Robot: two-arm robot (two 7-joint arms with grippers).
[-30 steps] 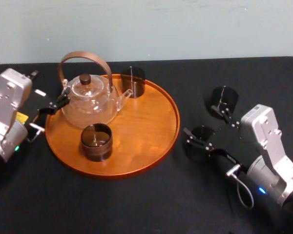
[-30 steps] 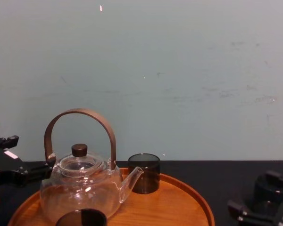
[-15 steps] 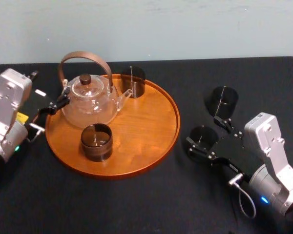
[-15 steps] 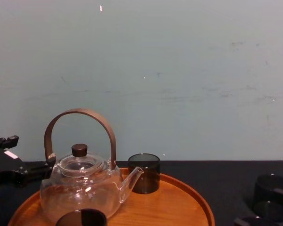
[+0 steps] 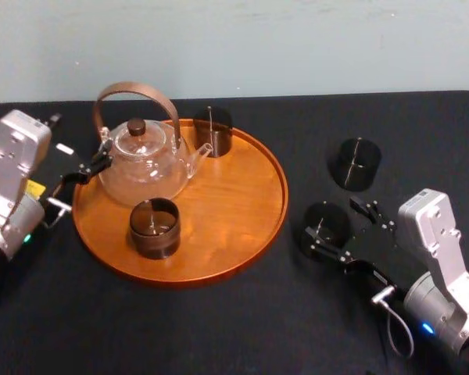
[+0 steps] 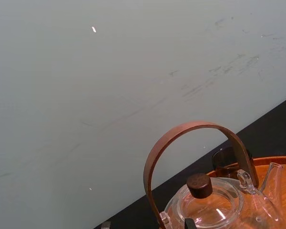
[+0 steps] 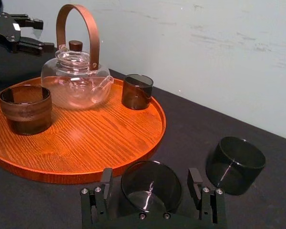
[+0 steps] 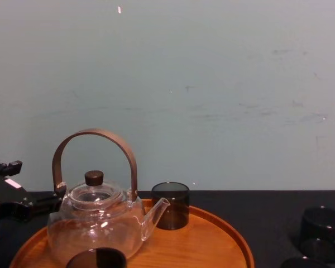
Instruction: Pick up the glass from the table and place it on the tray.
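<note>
Two dark smoked glasses stand on the black table (image 5: 219, 328) to the right of the tray. The nearer glass (image 5: 326, 223) (image 7: 151, 185) sits between the fingers of my right gripper (image 5: 340, 228) (image 7: 151, 175), which is open with a gap on each side. The farther glass (image 5: 356, 162) (image 7: 235, 164) stands free behind it. The round orange-brown tray (image 5: 242, 195) (image 7: 86, 138) lies left of centre. My left gripper (image 5: 74, 183) (image 7: 35, 33) stays open at the tray's left rim, beside the teapot.
On the tray stand a glass teapot (image 5: 144, 160) with a brown arched handle, a dark glass (image 5: 213, 129) at the back and a brown-banded cup (image 5: 154, 226) at the front. The tray's right half is bare wood. A pale wall rises behind the table.
My right arm has drawn back toward me, and the nearer glass now shows between its fingers. The glasses, the tray and the left arm have not moved.
</note>
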